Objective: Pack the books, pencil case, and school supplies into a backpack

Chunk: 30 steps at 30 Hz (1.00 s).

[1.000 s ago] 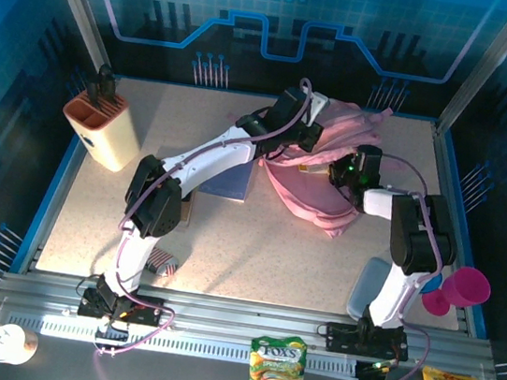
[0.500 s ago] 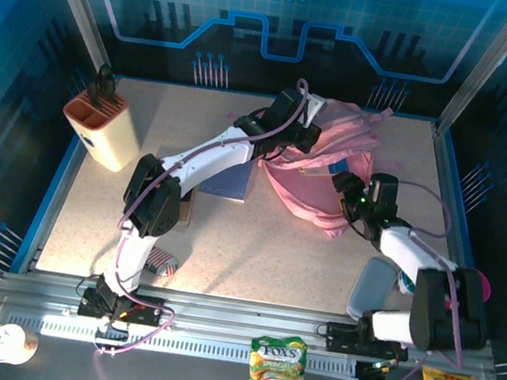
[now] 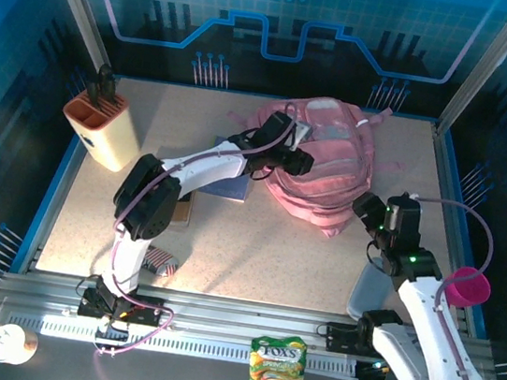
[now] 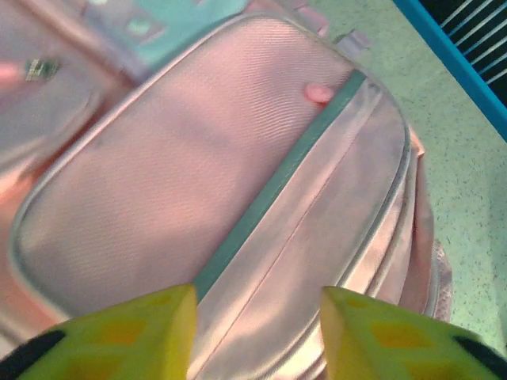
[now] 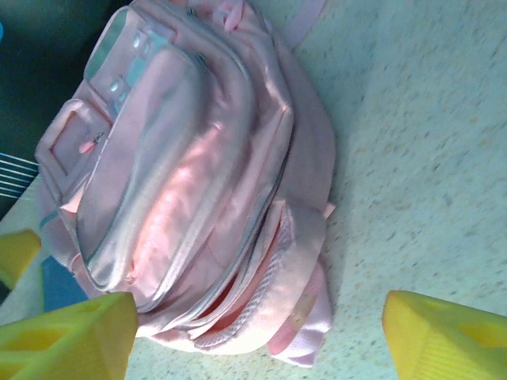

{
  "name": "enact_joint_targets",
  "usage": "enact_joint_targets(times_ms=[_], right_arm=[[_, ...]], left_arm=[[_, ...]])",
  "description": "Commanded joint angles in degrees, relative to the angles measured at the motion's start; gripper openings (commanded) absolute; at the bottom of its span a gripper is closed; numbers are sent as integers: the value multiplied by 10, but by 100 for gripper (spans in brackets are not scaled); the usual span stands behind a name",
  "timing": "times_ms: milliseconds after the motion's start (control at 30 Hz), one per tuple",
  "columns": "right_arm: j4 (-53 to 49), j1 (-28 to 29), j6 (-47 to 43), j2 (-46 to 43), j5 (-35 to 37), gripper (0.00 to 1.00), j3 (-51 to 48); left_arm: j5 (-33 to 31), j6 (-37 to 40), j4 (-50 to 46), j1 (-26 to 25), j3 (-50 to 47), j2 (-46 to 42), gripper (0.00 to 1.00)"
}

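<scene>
The pink backpack (image 3: 325, 162) lies flat on the table at the back right, front pockets up (image 4: 198, 158). My left gripper (image 3: 297, 161) hovers over its left side, open, with pink fabric under the empty gap (image 4: 257, 317). My right gripper (image 3: 365, 207) stands open and empty just off the backpack's near right corner (image 5: 261, 317); the main zip there gapes a little (image 5: 238, 293). A blue-purple book (image 3: 232, 185) lies under the left arm, with a dark book (image 3: 185, 209) beside it. The striped pencil case (image 3: 161, 261) peeks out by the left arm's base.
A beige holder with an orange top (image 3: 102, 126) stands at the back left. A pink cup (image 3: 465, 286) and a pale grey lid (image 3: 367, 286) sit by the right edge. Snack bags (image 3: 277, 375) lie on the rail in front.
My left gripper has opened and let go of the backpack's flap, which dropped flat. My right arm has drawn back out of the backpack toward the near right, its jaws widening.
</scene>
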Motion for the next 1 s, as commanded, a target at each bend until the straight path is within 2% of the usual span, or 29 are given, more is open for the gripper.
enact_joint_targets(times_ms=[0, 167, 200, 333, 433, 467, 667, 967], right_arm=[[-46, 12, -67, 13, 38, 85, 44], [-21, 30, -93, 63, 14, 96, 73], [-16, 36, -94, 75, 16, 100, 76], [-2, 80, -97, 109, 60, 100, 93], [18, 109, -117, 137, 62, 100, 110], [22, 115, -123, 144, 58, 100, 116], [40, 142, -137, 185, 44, 100, 135], [31, 148, -124, 220, 21, 99, 162]], left_arm=[[-11, -43, 49, 25, -66, -74, 56], [-37, -89, 56, 74, -174, -131, 78], [-40, -97, 53, 87, -191, -138, 80], [-40, -105, 34, 129, -233, -146, 83], [-43, -95, 1, 145, -229, -133, 86], [-44, -91, -9, 149, -225, -127, 91], [-45, -70, -56, 157, -184, -78, 93], [-2, -79, -97, 158, -149, -25, 94]])
